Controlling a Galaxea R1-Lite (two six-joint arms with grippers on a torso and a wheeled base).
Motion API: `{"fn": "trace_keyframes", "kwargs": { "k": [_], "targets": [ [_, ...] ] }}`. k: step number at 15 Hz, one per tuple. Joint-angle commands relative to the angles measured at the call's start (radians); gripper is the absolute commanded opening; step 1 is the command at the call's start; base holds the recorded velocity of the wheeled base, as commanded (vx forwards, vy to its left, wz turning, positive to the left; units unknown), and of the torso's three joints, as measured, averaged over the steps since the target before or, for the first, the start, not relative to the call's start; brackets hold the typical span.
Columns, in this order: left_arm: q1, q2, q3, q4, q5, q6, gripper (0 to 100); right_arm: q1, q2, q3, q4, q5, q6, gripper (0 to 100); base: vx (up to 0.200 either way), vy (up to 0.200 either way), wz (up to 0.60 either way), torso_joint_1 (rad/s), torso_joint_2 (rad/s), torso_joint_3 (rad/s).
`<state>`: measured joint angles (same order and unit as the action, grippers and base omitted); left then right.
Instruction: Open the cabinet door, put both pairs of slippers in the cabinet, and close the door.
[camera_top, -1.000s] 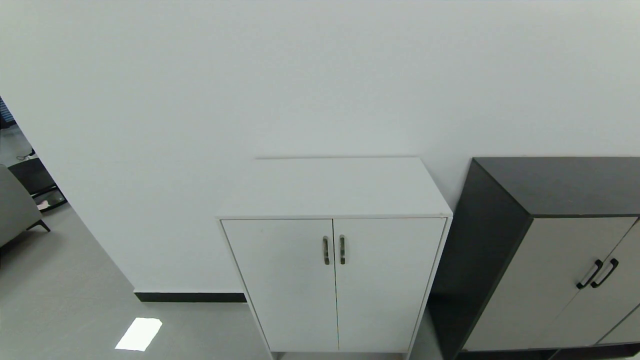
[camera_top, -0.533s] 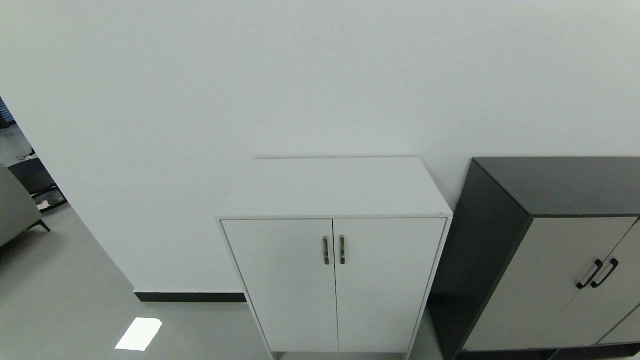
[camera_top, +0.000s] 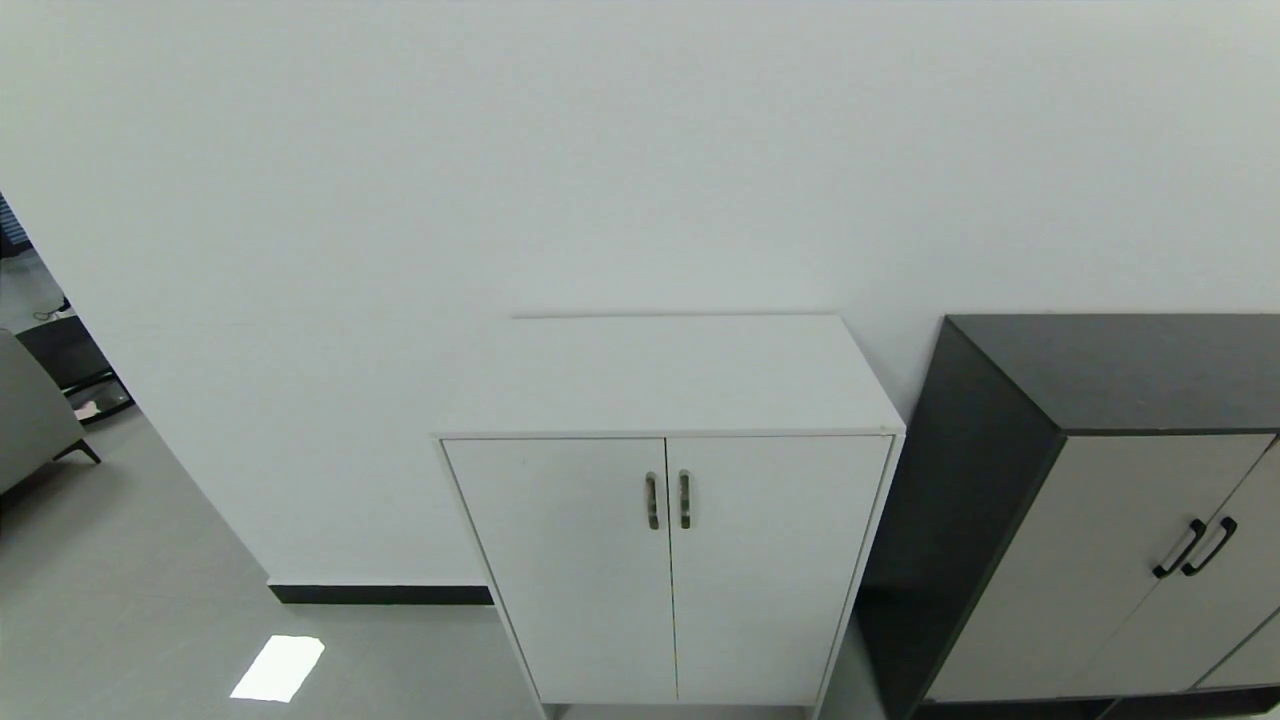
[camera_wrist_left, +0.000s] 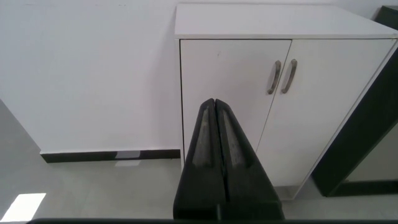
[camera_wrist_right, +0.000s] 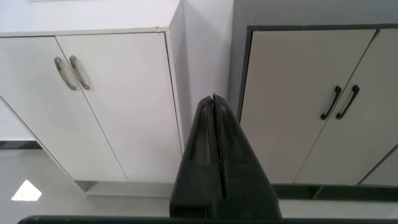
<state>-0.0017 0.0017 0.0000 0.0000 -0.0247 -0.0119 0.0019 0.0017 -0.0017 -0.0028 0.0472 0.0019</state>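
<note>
White cabinet (camera_top: 580, 560) is standing against the wall (camera_top: 500, 150), both doors sitting shut, paired handles (camera_top: 652, 500) flanking the centre seam. Dark cabinet (camera_top: 990, 480) is standing just beside it, on the robot's right. Left gripper (camera_wrist_left: 215, 107) is facing the white doors, fingers pressed together on nothing. Right gripper (camera_wrist_right: 213, 101) is pointing between the two cabinets, fingers likewise clenched empty.

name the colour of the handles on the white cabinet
Handles: dull grey metal, best in left wrist view.

Left claw (camera_wrist_left: 215, 106) closed, right claw (camera_wrist_right: 214, 101) closed
</note>
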Motion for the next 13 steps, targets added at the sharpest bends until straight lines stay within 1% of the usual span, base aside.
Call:
{"fn": "trace_keyframes", "kwargs": {
  "k": [1,13],
  "targets": [
    [0.000,0.001,0.000,0.000,0.000,0.000,0,0.000,0.000,0.000,0.000,0.000,0.000,0,0.000,0.000,0.00,0.000,0.00,0.000],
    [0.000,0.001,0.000,0.000,0.000,0.000,0,0.000,0.000,0.000,0.000,0.000,0.001,0,0.000,0.000,0.00,0.000,0.00,0.000]
  ]
}}
